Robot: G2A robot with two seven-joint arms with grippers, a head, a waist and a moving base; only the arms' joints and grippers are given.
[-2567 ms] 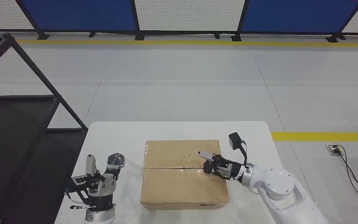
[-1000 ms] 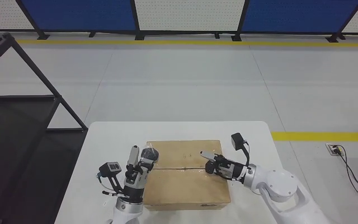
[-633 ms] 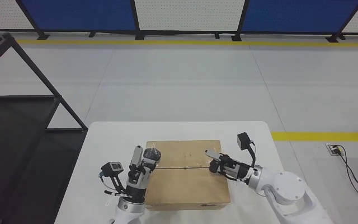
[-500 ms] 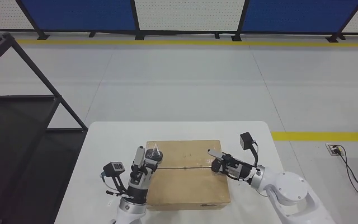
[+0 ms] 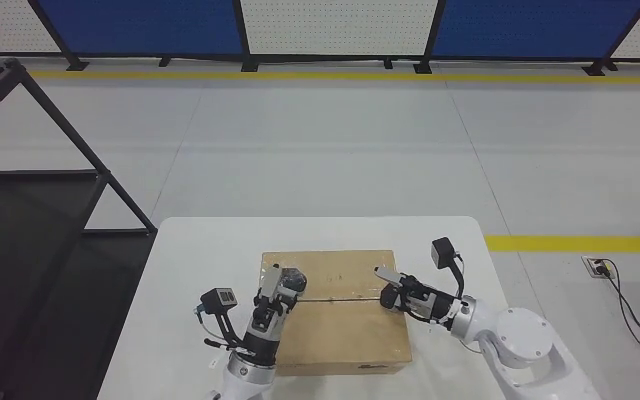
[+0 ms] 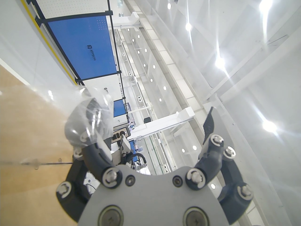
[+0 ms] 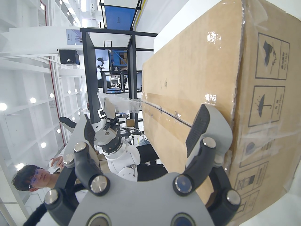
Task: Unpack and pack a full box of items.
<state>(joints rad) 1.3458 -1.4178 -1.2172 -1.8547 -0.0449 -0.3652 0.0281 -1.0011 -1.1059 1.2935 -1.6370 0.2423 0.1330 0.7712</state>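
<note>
The white table (image 5: 180,260) bears a closed cardboard box (image 5: 335,320) in the middle. The right gripper (image 7: 145,123) gapes wide and empty at the box's right top edge. The left gripper (image 6: 152,128) is spread wide over the seam's left end, with clear film clinging to one finger.

Industrial test hall: pegboard partitions (image 5: 340,25) beyond white table (image 5: 200,260), yellow floor line (image 5: 300,75) before them, high lamp-lit ceiling (image 6: 211,48).
</note>
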